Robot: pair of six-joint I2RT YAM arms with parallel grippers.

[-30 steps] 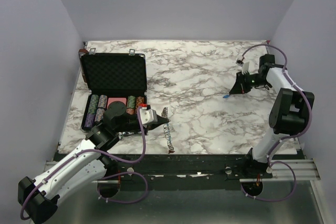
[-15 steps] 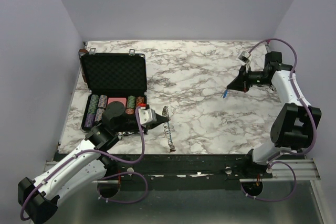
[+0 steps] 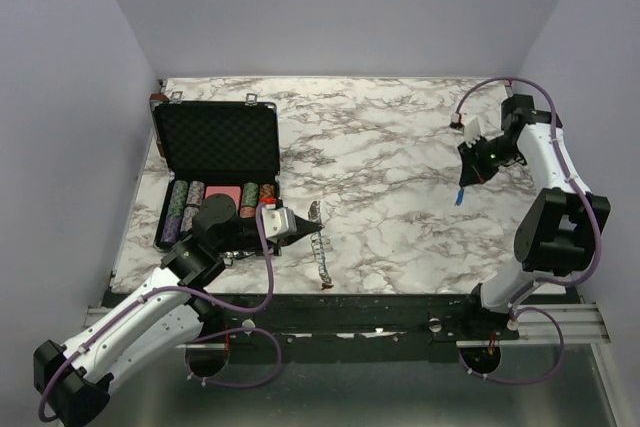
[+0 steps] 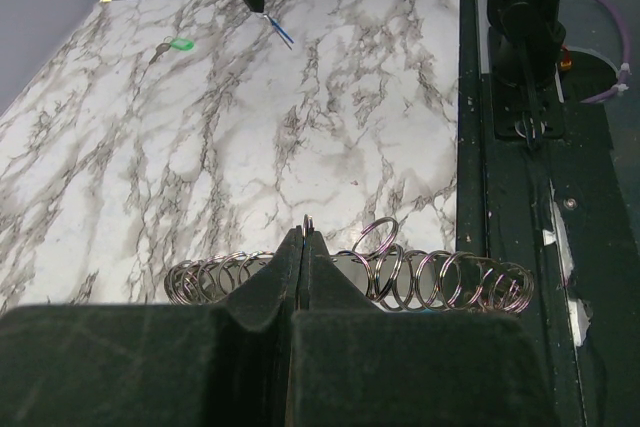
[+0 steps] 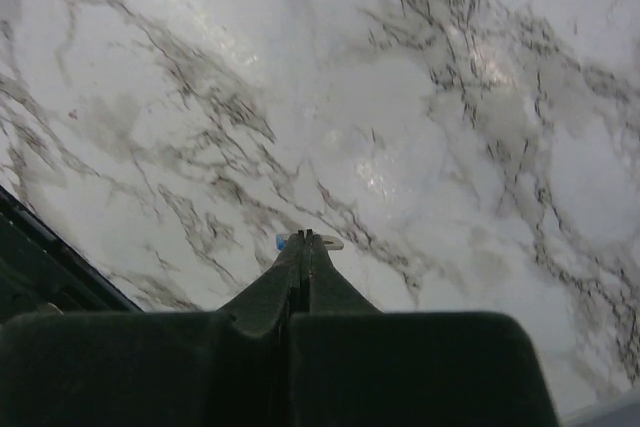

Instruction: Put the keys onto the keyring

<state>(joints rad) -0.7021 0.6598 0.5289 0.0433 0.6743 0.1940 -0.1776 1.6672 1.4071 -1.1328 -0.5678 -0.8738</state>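
Note:
The keyring [image 3: 322, 265] is a chain of metal rings held in the air above the table's front part, left of centre. My left gripper [image 3: 318, 234] is shut on one upright ring of it; in the left wrist view the ring pokes up between the closed tips [image 4: 305, 232] and the keyring [image 4: 440, 282] stretches to both sides. My right gripper [image 3: 464, 183] hangs above the table at the right, shut on the blue key [image 3: 460, 195]. The right wrist view shows the blue key [image 5: 282, 241] pinched at the tips [image 5: 307, 237]. A green key [image 4: 180, 45] lies on the marble. The red key is out of view.
A black foam-lined case [image 3: 215, 142] stands open at the left, with rows of poker chips [image 3: 220, 194] in its lower half, just behind my left arm. The marble table [image 3: 380, 147] ends at a dark rail along the near edge [image 3: 400, 307].
My right gripper, still holding the blue key, swung a little to the right and toward the front, and now points down. The left gripper and the keyring have not moved.

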